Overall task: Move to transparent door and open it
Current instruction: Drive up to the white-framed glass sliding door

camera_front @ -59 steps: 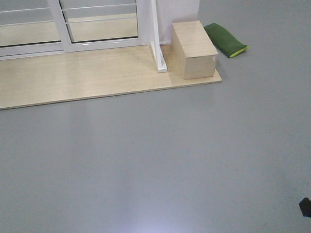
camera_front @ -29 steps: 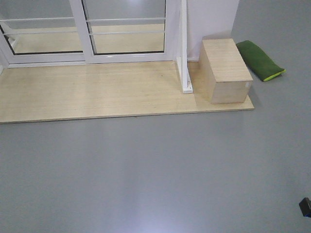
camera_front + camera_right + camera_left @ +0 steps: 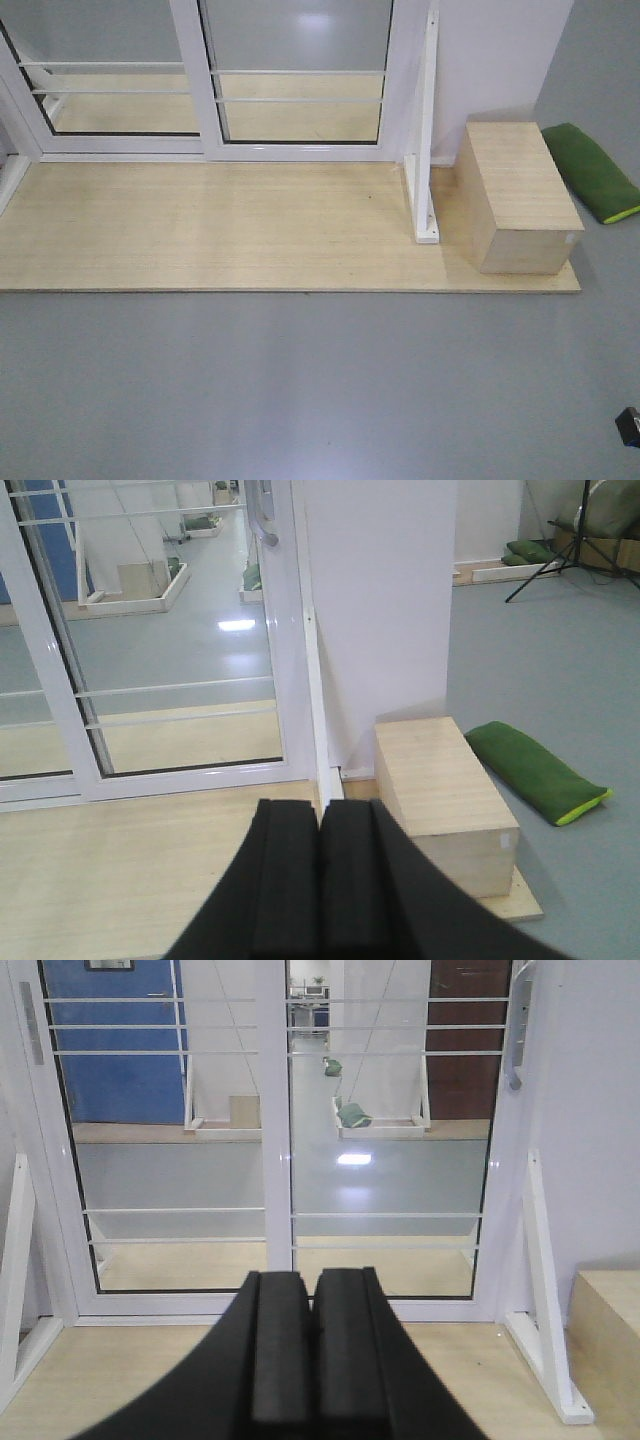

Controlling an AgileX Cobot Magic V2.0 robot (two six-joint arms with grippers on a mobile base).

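The transparent door [image 3: 385, 1130] is the right-hand glass panel in a white frame with thin white bars. Its curved silver-white handle [image 3: 514, 1035] sits high on the right upright. The front view shows only the door's lower part [image 3: 300, 100], beyond a pale wooden platform [image 3: 200, 230]. In the right wrist view the door [image 3: 180, 630] is at the left, with its handle [image 3: 265, 515] at the top. My left gripper [image 3: 312, 1280] is shut and empty, well short of the door. My right gripper [image 3: 320, 810] is also shut and empty, aimed at the frame's right upright.
A similar glass panel [image 3: 170, 1130] stands left of the door. A white angled brace [image 3: 425, 160] stands on the platform beside a white wall panel [image 3: 495, 50]. A wooden box [image 3: 515, 195] and a green cushion [image 3: 595, 170] lie to the right. Grey floor lies in front.
The whole front view has closed in on the door. The platform, box and glass panels now sit lower, larger and further right in the frame.
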